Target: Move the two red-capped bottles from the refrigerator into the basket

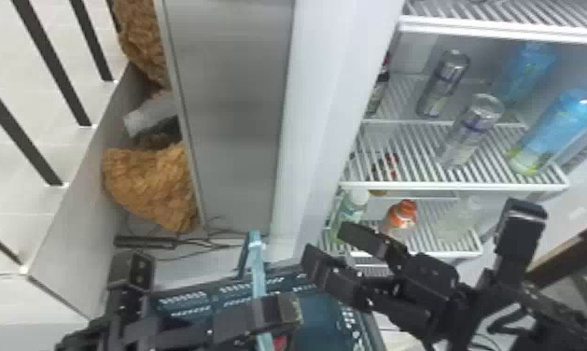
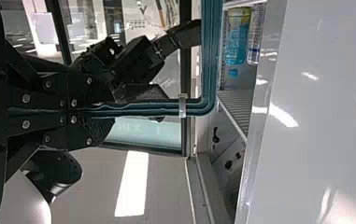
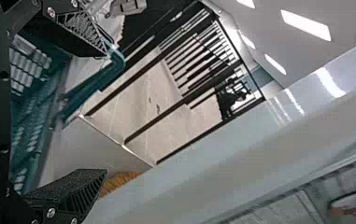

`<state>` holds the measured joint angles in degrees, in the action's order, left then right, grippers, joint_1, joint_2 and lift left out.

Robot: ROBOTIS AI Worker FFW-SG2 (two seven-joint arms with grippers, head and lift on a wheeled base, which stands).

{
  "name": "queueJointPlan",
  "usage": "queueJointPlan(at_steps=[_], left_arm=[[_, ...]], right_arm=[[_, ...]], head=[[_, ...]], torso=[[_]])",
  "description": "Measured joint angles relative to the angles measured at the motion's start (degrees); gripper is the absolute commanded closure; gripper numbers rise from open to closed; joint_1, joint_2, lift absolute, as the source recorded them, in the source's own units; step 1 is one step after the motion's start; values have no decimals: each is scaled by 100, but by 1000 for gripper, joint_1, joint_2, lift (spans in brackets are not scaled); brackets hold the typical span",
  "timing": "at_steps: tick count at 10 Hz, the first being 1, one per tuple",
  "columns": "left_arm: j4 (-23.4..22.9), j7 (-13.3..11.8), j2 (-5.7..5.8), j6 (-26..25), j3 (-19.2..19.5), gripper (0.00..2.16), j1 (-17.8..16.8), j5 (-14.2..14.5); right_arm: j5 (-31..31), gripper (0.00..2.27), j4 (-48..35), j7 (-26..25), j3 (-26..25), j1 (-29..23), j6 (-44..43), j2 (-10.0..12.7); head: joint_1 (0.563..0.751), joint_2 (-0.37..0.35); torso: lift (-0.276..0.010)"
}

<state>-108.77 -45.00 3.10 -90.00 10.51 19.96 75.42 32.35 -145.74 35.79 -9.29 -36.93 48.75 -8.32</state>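
In the head view, my left gripper [image 1: 278, 312] is closed around the basket handle [image 1: 258, 284]; the left wrist view shows the gripper [image 2: 106, 112] and handle [image 2: 147, 108] too. The teal basket [image 1: 322, 319] hangs in front of the refrigerator, a small red piece inside at its near side, too little visible to identify. An orange-red-capped bottle [image 1: 401, 215] stands on the refrigerator's lower shelf. My right gripper [image 1: 327, 242] is open in front of that shelf, left of the bottle and over the basket's edge. The right wrist view shows this gripper [image 3: 103, 112] with its fingers apart, holding nothing.
Beside the bottle stands a white-capped green bottle [image 1: 351, 207]. Cans [image 1: 471, 128] and blue bottles [image 1: 558, 123] occupy the shelf above [image 1: 455, 186]. The refrigerator's pale side wall [image 1: 327, 116] rises left of the shelves. Brown bundles [image 1: 152, 186] lie farther left.
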Motion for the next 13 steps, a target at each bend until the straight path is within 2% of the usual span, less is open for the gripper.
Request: queueJointPlan(at_steps=[2,6,10,13], left_arm=[[0,0,7,0,0,1204,0,9],[0,0,20,0,-8,1204,10,29],[0,0,24,0,-11,1204,14,44],[0,0,24,0,-30,1204,14,45]], right_arm=[[-58,131,-93,-125,-153,-40,-465,58],[-234,130,161,-516,-355,-190,-2370,256],[-424,130,371,-1025,-450,-216,-3038,369],[-616,131,573,-1450,-454,-65,-3279,411]], head=[[695,-184],[695,-277],[695,-340],[695,-350]], torso=[[0],[0],[0],[0]])
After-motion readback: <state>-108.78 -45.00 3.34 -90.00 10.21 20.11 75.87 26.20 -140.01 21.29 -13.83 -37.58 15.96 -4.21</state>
